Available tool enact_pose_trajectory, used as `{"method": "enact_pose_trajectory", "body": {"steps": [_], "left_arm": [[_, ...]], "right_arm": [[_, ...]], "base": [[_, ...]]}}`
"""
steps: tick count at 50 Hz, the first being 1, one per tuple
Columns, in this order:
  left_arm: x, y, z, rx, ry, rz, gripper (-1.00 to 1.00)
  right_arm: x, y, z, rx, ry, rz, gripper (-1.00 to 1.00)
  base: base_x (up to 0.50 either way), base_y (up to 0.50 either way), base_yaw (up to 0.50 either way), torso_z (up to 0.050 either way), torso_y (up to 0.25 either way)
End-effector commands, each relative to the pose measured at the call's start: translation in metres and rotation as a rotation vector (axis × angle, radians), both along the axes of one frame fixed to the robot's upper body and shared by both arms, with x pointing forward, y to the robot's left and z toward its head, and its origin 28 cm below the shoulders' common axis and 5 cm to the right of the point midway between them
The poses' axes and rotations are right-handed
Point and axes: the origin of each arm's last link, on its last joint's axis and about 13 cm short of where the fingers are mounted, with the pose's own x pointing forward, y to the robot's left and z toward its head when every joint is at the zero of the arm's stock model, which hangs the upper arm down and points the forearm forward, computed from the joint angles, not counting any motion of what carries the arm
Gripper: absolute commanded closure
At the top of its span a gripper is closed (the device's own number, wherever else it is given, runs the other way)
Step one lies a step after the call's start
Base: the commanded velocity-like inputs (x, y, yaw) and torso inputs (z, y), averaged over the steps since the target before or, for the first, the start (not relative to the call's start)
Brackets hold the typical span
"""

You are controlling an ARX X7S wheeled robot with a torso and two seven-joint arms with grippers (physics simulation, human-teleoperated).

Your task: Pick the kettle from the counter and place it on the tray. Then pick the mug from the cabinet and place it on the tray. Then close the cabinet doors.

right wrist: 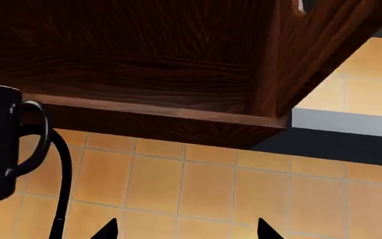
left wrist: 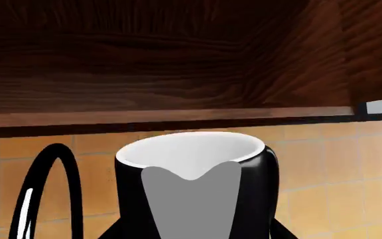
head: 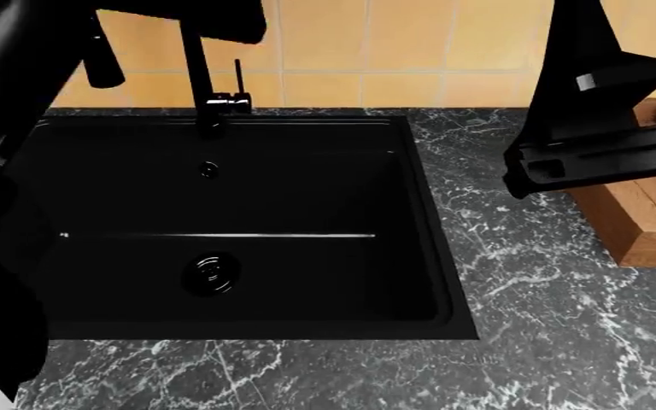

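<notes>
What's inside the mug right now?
The mug shows only a bare white inside near its rim. A grey finger of the left gripper covers the front, and the bottom is out of sight.

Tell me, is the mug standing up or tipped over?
Upright. In the left wrist view the mug has its white open rim on top and straight black sides, with a grey finger gripping its front.

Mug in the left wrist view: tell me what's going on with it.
The left claw grips the mug in the air just below the wooden cabinet. The right claw hangs open and empty nearby. One end of the tray shows on the counter, right of the sink. The kettle is out of view.
</notes>
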Motion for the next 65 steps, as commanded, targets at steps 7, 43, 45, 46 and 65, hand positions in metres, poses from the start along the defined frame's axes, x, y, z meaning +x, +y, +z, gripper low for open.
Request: {"method": "enact_pose_trajectory", "body": {"steps": [7, 43, 45, 46, 65], "left_arm": [[-0.008, -0.005, -0.043, 0.069, 0.128, -0.103, 1.00], [-0.002, 0.000, -0.042, 0.052, 0.125, -0.078, 1.00], [-0.001, 0.001, -0.042, 0.052, 0.127, -0.076, 1.00], [-0.001, 0.001, -0.042, 0.052, 0.127, -0.075, 1.00], [0.023, 0.001, -0.044, 0.074, 0.159, -0.048, 1.00]], "right_arm": [[0.002, -0.003, -0.001, 0.023, 0.015, 0.003, -1.00], [-0.001, -0.006, 0.005, 0.024, -0.004, -0.007, -1.00], [-0.001, -0.007, 0.005, 0.024, -0.005, -0.008, -1.00], [-0.001, -0.007, 0.005, 0.024, -0.005, -0.009, -1.00], [-0.001, -0.011, 0.005, 0.019, -0.013, -0.035, -1.00]], "base": [[0.00, -0.50, 0.00, 0.000, 0.000], [0.00, -0.50, 0.00, 0.000, 0.000], [0.00, -0.50, 0.00, 0.000, 0.000], [0.00, -0.50, 0.00, 0.000, 0.000], [0.00, -0.47, 0.00, 0.000, 0.000]]}}
